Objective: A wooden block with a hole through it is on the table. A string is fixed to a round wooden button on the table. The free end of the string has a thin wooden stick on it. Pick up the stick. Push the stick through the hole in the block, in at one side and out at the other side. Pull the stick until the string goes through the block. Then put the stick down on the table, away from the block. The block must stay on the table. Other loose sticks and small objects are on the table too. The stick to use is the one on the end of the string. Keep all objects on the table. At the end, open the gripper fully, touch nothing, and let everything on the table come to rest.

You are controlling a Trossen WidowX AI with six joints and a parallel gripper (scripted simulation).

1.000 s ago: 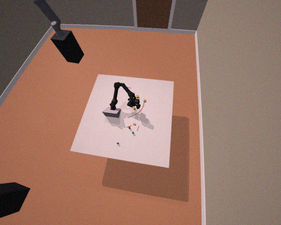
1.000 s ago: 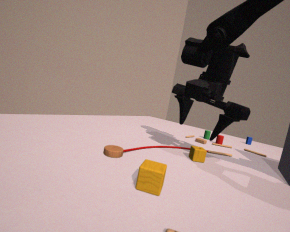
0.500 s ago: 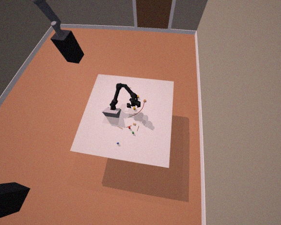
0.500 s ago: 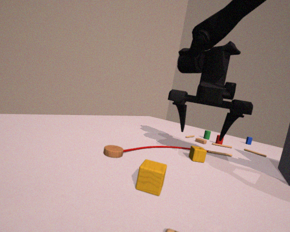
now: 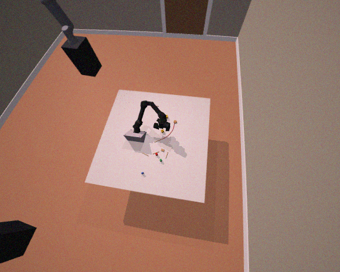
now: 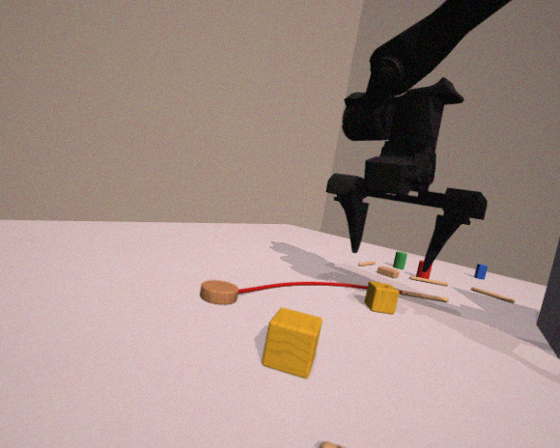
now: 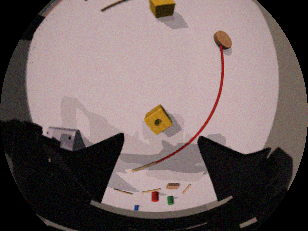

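The yellow block with a hole [image 5: 162, 131] [image 6: 382, 297] [image 7: 159, 112] stands on the table, its hole opening facing the wrist camera. The round wooden button [image 5: 175, 122] [image 6: 219, 293] [image 7: 223, 40] lies flat. A red string [image 6: 310, 284] [image 7: 223, 74] curves from it, around and clear of the block, to the thin stick [image 5: 157, 140] [image 6: 426, 296] [image 7: 144, 167] lying on the table. My gripper [image 6: 390, 261] [image 7: 162, 139] is wide open and empty, pointing down above the table. In the wrist view, the block and the stick show between its fingers' directions, below them.
A plain yellow cube [image 5: 166, 116] [image 6: 293, 343] [image 7: 162, 7] stands near the button. Loose sticks [image 6: 492, 294] [image 7: 123, 191], a small wooden block [image 6: 388, 272] [image 7: 173, 186], a red cylinder [image 7: 155, 196], a green cylinder [image 6: 400, 261] [image 7: 170, 200] and a blue piece [image 5: 142, 173] [image 6: 481, 271] lie beyond the string's stick.
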